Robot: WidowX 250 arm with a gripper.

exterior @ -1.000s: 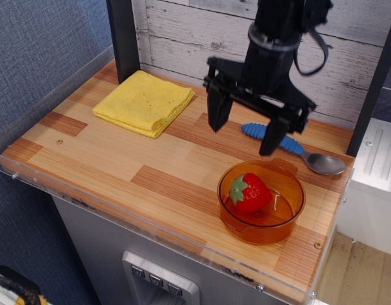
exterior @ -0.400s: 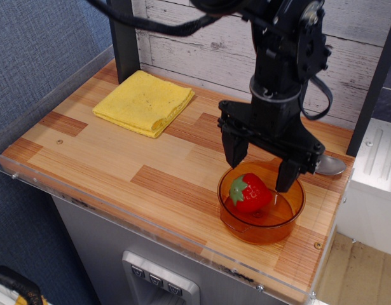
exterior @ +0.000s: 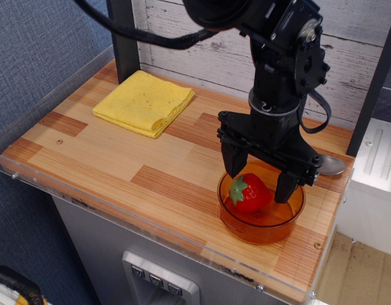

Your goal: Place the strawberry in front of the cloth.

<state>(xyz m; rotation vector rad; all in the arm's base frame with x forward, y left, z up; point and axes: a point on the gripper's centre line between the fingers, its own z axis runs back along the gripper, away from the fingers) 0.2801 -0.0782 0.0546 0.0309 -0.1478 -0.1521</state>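
The red toy strawberry (exterior: 251, 192) with a green cap lies inside the orange bowl (exterior: 261, 227) at the front right of the wooden counter. My black gripper (exterior: 259, 180) hangs open just above the bowl, one finger to the left of the strawberry and one to the right, both tips at about rim height. The jaws stand apart and hold nothing. The folded yellow cloth (exterior: 144, 101) lies at the back left of the counter, far from the gripper.
A metal spoon (exterior: 330, 165) lies behind the bowl, mostly hidden by the arm. A clear acrylic lip (exterior: 119, 206) runs along the counter's front edge. A dark post (exterior: 122, 38) stands behind the cloth, before a white plank wall.
The gripper has moved forward and down from above the spoon to straddle the strawberry in the bowl. It stays open. Strawberry, bowl and cloth have not moved.
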